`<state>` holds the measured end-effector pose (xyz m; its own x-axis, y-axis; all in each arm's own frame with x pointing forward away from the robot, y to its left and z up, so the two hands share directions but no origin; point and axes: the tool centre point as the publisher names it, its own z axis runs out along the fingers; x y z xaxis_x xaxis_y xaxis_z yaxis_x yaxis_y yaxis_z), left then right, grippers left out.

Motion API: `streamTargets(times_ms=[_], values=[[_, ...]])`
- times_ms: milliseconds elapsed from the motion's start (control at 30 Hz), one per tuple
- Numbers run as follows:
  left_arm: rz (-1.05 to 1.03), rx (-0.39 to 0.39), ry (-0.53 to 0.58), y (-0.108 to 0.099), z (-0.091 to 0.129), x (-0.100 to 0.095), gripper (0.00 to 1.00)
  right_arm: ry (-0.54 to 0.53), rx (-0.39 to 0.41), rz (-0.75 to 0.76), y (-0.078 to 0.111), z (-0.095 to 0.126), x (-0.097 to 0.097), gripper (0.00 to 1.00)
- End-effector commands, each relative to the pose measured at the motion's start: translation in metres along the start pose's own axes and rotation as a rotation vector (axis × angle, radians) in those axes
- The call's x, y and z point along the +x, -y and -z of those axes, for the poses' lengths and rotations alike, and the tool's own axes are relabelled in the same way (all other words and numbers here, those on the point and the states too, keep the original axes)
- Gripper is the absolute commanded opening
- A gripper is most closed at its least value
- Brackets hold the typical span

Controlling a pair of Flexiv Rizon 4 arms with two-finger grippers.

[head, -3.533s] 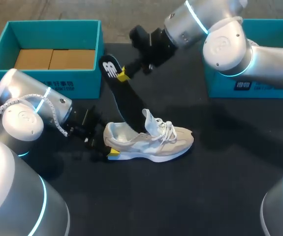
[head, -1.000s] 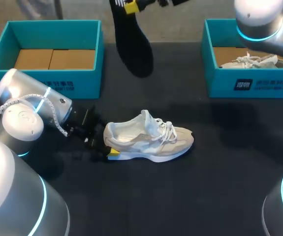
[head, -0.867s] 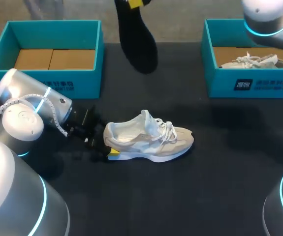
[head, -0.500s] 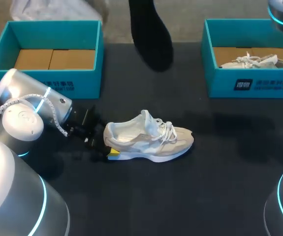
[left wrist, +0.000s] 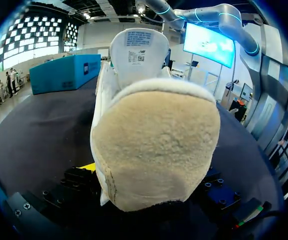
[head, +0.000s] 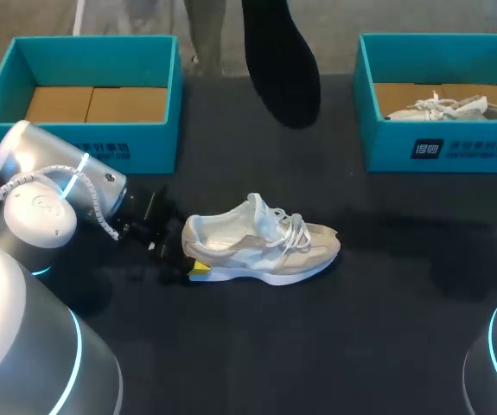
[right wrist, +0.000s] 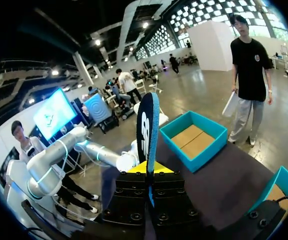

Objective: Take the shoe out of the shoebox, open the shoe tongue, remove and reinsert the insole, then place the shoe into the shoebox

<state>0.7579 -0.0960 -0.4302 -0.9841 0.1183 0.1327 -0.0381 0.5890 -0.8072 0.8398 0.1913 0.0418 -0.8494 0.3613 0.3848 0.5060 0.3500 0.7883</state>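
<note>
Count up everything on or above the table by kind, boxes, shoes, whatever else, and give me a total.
Shoeboxes: 2
Shoes: 2
Insole: 1
Total: 5

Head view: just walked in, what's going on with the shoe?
The left hand grips the heel of the pale shoe, which sits upright on the table. The right hand holds the black insole up in the air, fully out of the shoe. The left shoebox holds only cardboard; the right shoebox holds a second shoe.
</note>
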Motion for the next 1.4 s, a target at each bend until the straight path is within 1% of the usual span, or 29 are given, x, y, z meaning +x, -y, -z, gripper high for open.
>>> streamTargets(times_ms=[33,367,433,500,567,600,633,767,833,900,933,1033,1200,1267,1400], values=[[0.001,-0.002,0.000,-0.004,-0.004,-0.003,0.00,0.004,0.001,-0.002,0.001,0.000,0.001,0.00],[0.001,-0.002,0.000,-0.004,-0.004,-0.003,0.00,0.004,0.001,-0.002,0.001,0.000,0.001,0.00],[0.001,-0.002,0.000,-0.004,-0.004,-0.003,0.00,-0.029,-0.003,-0.027,0.005,0.006,0.000,0.00],[0.001,-0.002,0.000,-0.004,-0.004,-0.003,0.00,-0.045,0.043,-0.056,0.009,0.014,0.003,0.00],[0.001,-0.002,0.000,-0.004,-0.004,-0.003,0.00,-0.088,0.039,-0.082,0.012,0.022,0.007,0.00],[0.001,-0.002,0.000,-0.004,-0.004,-0.003,0.00,-0.084,0.068,-0.097,0.014,0.026,0.009,0.00],[0.001,-0.002,0.000,-0.004,-0.004,-0.003,0.00,-0.078,0.075,-0.099,0.016,0.029,0.010,0.00],[0.001,-0.002,0.000,-0.004,-0.004,-0.003,0.00,-0.088,0.076,-0.143,0.020,0.046,0.023,0.00],[0.001,-0.002,0.000,-0.004,-0.004,-0.003,0.00,-0.059,0.073,-0.187,0.023,0.055,0.029,0.00],[0.001,-0.002,0.000,-0.004,-0.004,-0.003,0.00,-0.060,0.050,-0.192,0.024,0.061,0.034,0.00],[0.001,-0.002,0.000,-0.004,-0.004,-0.003,0.00,-0.051,0.030,-0.207,0.027,0.068,0.040,0.00],[0.001,-0.002,0.000,-0.004,-0.004,-0.003,0.00,-0.034,0.006,-0.227,0.031,0.078,0.051,0.00],[0.001,-0.002,0.000,-0.004,-0.004,-0.003,0.00,-0.044,-0.016,-0.242,0.038,0.086,0.068,0.00],[0.001,-0.002,0.000,-0.004,-0.004,-0.003,0.00,-0.051,-0.008,-0.249,0.044,0.089,0.078,0.00],[0.001,-0.002,0.000,-0.004,-0.004,-0.003,0.00,-0.061,-0.003,-0.264,0.054,0.091,0.089,0.00]])
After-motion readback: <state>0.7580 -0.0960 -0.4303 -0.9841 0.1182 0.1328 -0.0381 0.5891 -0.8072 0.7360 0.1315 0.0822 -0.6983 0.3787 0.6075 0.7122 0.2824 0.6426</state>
